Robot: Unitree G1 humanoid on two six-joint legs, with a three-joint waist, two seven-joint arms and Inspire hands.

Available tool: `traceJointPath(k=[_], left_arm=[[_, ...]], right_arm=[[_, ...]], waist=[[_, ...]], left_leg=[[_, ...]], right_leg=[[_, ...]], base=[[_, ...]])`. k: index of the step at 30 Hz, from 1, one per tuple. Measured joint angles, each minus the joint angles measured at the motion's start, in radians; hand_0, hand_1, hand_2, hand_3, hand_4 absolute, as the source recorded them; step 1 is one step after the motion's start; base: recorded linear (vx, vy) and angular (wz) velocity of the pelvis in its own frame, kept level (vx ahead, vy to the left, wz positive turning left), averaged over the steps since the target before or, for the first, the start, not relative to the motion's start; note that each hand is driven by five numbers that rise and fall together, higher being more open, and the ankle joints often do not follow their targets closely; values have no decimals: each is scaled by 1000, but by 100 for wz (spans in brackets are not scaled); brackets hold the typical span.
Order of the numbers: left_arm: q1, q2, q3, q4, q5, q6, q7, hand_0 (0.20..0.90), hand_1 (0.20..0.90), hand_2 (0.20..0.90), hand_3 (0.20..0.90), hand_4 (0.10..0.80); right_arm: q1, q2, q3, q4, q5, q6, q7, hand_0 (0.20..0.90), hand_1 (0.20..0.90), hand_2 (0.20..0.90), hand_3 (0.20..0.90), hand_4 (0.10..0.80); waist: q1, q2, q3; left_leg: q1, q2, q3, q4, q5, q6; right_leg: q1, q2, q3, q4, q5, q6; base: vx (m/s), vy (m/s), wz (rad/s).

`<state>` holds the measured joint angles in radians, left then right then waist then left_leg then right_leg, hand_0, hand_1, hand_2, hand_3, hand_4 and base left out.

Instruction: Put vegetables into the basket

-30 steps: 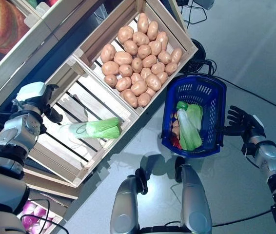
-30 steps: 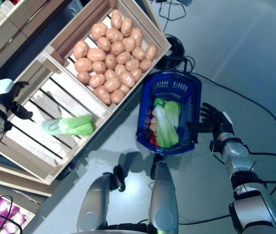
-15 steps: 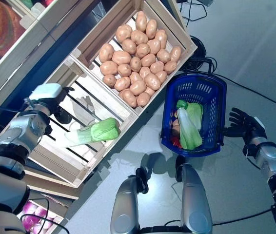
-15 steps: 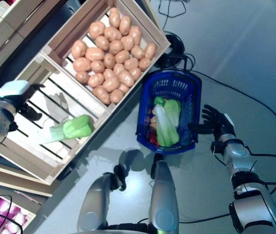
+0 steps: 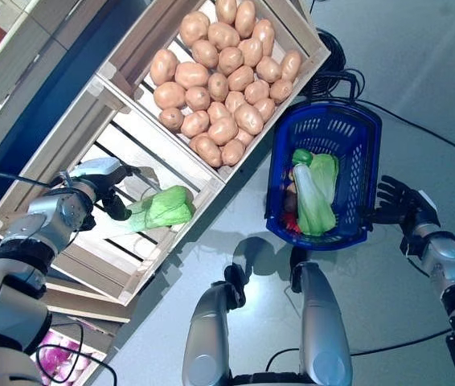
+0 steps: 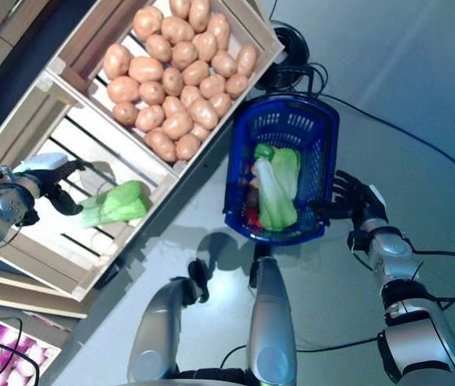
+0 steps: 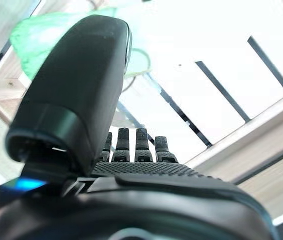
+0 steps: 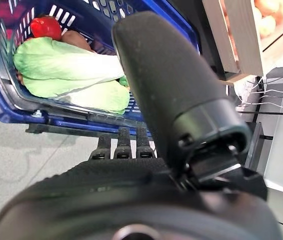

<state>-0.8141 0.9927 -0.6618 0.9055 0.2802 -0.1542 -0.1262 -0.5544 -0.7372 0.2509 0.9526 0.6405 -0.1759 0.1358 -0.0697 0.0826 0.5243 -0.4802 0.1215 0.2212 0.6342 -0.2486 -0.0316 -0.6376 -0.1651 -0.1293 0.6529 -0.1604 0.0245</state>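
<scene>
A green leafy vegetable (image 5: 161, 209) with a pale stalk lies in a slatted wooden crate (image 5: 159, 161) of the stand. My left hand (image 5: 99, 189) is open right beside its stalk end, with the leaves showing past the thumb in the left wrist view (image 7: 36, 37). The blue basket (image 5: 368, 161) stands on the floor and holds green leafy vegetables (image 5: 314, 197), a red vegetable (image 8: 46, 27) and a brown one (image 8: 76, 40). My right hand (image 5: 395, 203) is open, just beside the basket's right rim (image 8: 11, 116).
The wooden stand (image 5: 67, 104) with its crates fills the left and top. Its near corner (image 5: 247, 165) almost touches the basket. Black cables (image 5: 336, 68) coil on the grey floor behind the basket. Open floor (image 5: 420, 80) lies to the right.
My left hand has moved down into the slatted crate, up to the green vegetable's stalk end. The whole view has shifted. My right hand has stayed beside the basket.
</scene>
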Motion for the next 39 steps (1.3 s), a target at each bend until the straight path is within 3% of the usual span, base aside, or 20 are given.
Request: traceJointPath(k=[20,27,32,34,39], left_arm=[[101,-41,20,91,-9,38,26,900,900,900,900,800],[103,-68,20,117,4,47,159,900,900,900,900,800],[11,-75,21,110,32,109,321,900,900,900,900,800],[-19,-75,19,89,33,122,325,900,900,900,900,800],[-39,-78,50,50,36,190,457,900,900,900,900,800]], right_arm=[[-47,1,1,14,5,0,0,900,900,900,900,800],[-75,-1,1,23,5,0,-1,900,900,900,900,800],[-117,-18,2,25,7,-1,-4,900,900,900,900,800],[-134,-22,11,25,22,-1,-6,900,900,900,900,800],[-215,-21,48,16,46,-1,-25,900,900,900,900,800]], waist=[[31,0,0],[33,-1,0],[39,-2,0],[59,-2,0],[63,-3,0]], left_leg=[[-86,-2,-23,13,1,-1],[-133,-6,-29,38,2,2],[-313,-4,-67,151,-1,4],[-368,-3,-80,197,-5,8],[-527,-8,-135,281,-12,11]], right_leg=[[-68,-7,-21,11,-1,-2],[-111,-15,-21,35,-3,-4],[-261,-36,-48,136,-19,-28],[-312,-42,-51,180,-31,-41],[-440,-42,-74,234,-41,-43]], base=[[-3,-3,2],[-26,22,3],[-93,6,24],[-90,23,18],[-73,20,9]])
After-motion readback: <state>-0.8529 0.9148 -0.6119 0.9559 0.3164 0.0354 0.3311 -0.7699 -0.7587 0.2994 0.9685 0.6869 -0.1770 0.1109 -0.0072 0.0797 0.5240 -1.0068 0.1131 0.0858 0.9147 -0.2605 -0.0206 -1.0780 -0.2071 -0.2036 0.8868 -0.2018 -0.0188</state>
